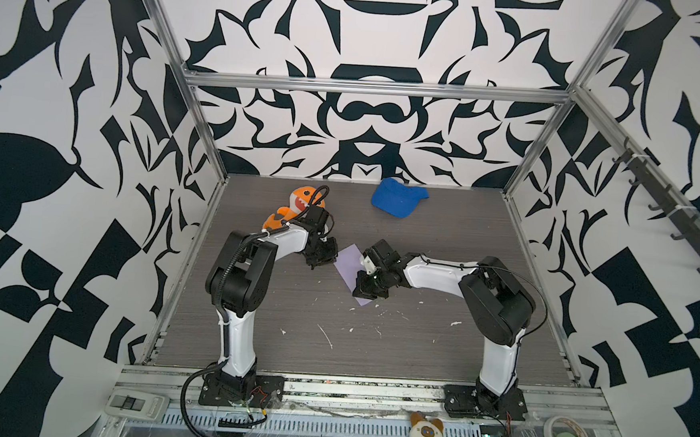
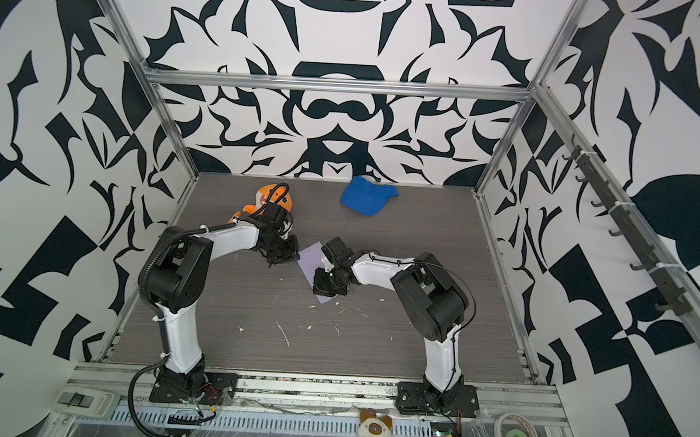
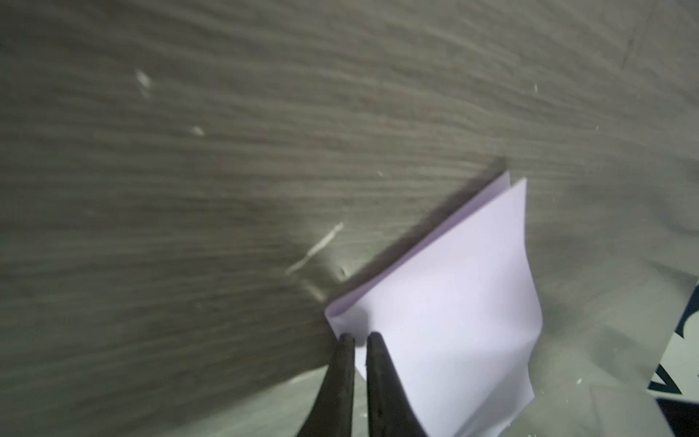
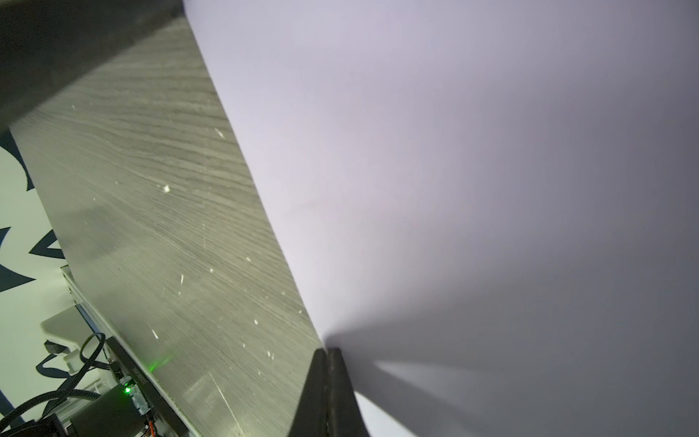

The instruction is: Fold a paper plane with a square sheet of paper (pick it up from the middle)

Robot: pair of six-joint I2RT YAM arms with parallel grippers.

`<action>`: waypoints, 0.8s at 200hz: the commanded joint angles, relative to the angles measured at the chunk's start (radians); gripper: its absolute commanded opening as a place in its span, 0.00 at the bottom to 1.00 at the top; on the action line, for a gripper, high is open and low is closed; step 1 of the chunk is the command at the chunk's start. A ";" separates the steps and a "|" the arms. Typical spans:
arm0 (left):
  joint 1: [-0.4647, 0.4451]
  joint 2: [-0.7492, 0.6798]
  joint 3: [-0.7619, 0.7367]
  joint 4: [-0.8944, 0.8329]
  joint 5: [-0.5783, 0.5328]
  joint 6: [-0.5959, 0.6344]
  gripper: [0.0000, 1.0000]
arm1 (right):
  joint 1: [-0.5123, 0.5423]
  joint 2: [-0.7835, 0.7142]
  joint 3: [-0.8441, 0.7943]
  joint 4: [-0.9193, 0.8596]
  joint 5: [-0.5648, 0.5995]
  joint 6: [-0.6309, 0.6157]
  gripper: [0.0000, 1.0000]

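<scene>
Sheet of paper [image 1: 348, 261]: lies near the middle of the table [image 1: 416, 336] as a narrow lavender strip slanting from back-left to front-right, between the 2 grippers in both top views [image 2: 310, 258].
Fold: the left wrist view shows the paper [image 3: 454, 302] doubled over, with 2 layers parting slightly at 1 corner and a dark shadow along 1 long edge.
Left arm: it rises from the front-left base to a high elbow, and the forearm reaches back and inward. The wrist bends down at the strip's back-left end.
Left gripper [image 1: 329, 262]: the tips sit at the paper's folded corner. In the wrist view the gripper [image 3: 359, 340] has its 2 fingers almost together, with only a thin slit between them. Whether they pinch the corner I cannot tell.
Right arm: the elbow is up on the right and the forearm stretches left toward the centre. The wrist dips onto the strip's front part.
Right gripper [image 1: 364, 289]: the fingers are pressed tight together. In its wrist view the tips [image 4: 327, 353] meet the paper's [image 4: 454, 151] straight edge, which bends up at the tips, and cast a shadow across the sheet. They pinch the paper's edge between them.
Orange toy shark [image 1: 299, 208]: at the back left, partly behind the left wrist and apart from the paper.
Blue cap [image 1: 397, 197]: by the back wall, well apart from the paper.
</scene>
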 commanded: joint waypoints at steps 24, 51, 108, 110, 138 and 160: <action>0.050 0.043 0.044 -0.116 -0.173 0.070 0.15 | -0.001 -0.013 -0.042 -0.129 0.059 -0.026 0.04; 0.047 -0.058 0.058 -0.154 -0.179 0.073 0.18 | -0.001 -0.018 -0.030 -0.072 0.011 -0.024 0.04; -0.036 -0.283 -0.185 0.078 0.017 -0.191 0.34 | -0.024 -0.093 -0.016 0.137 -0.073 0.008 0.09; -0.041 -0.286 -0.193 0.089 0.023 -0.200 0.34 | -0.026 -0.095 -0.016 0.138 -0.072 0.006 0.10; -0.093 -0.266 -0.236 0.188 0.062 -0.301 0.36 | -0.063 -0.126 -0.031 0.121 -0.058 -0.022 0.19; -0.118 -0.222 -0.233 0.213 0.061 -0.326 0.37 | -0.112 -0.158 -0.074 0.105 -0.049 -0.050 0.26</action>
